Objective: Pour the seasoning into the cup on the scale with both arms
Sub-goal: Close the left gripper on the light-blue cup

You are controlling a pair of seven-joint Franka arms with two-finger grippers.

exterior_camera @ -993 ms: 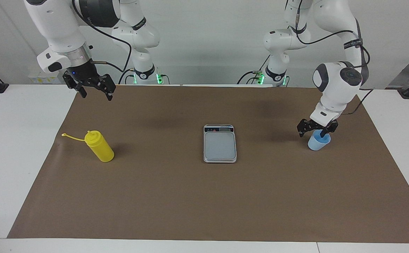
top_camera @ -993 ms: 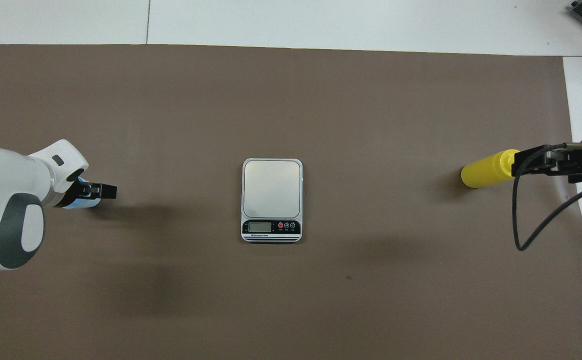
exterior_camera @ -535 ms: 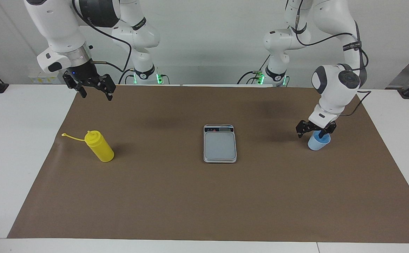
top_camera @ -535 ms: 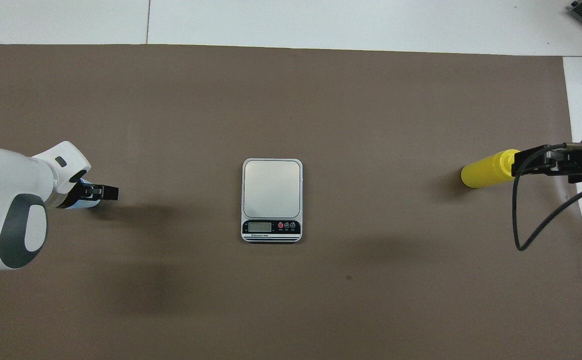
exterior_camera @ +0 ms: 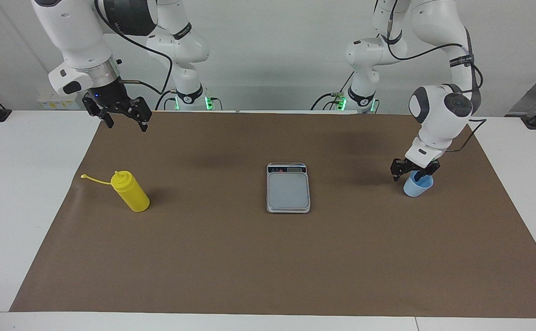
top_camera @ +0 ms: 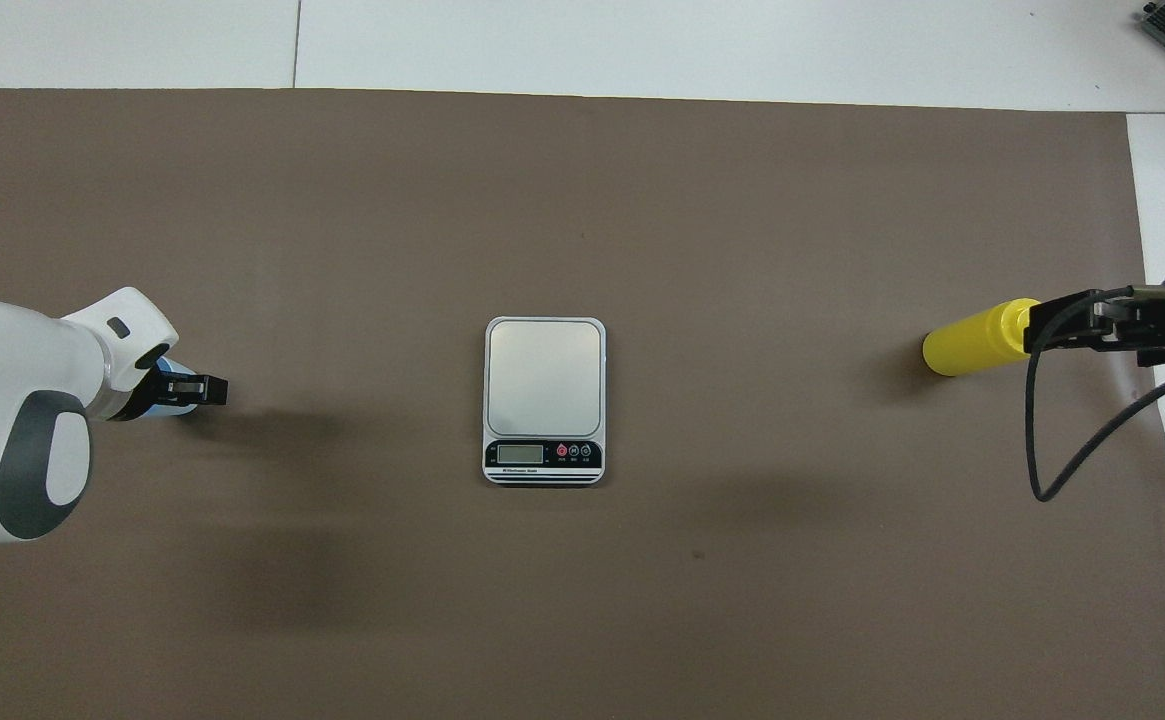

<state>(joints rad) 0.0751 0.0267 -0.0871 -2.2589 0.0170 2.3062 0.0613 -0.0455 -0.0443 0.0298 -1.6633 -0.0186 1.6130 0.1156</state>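
The left gripper (exterior_camera: 409,176) is down at the cup (exterior_camera: 417,188), at the left arm's end of the brown mat (exterior_camera: 268,262). Its fingers are apart and straddle the cup's wall: one dips into the cup's mouth, the other hangs outside the rim on the side toward the scale. The cup stands upright on the mat right under this gripper. I cannot tell whether either finger presses on the wall.

Out from that gripper toward the middle of the mat lies the scale (exterior_camera: 288,191), well apart from the cup. It lies flat with its grey plate bare and its dark display strip at the end nearer to the robots.

Farthest from the left gripper, at the right arm's end of the mat, stands the seasoning (exterior_camera: 132,194). The yellow bottle is upright, and its thin cap strap (exterior_camera: 94,179) trails out from the nozzle toward the mat's edge.

The right gripper (exterior_camera: 126,125) hangs in the air with its fingers spread, holding nothing. It waits above the right arm's end of the mat. The bottle is well below it, with clear space between the two.
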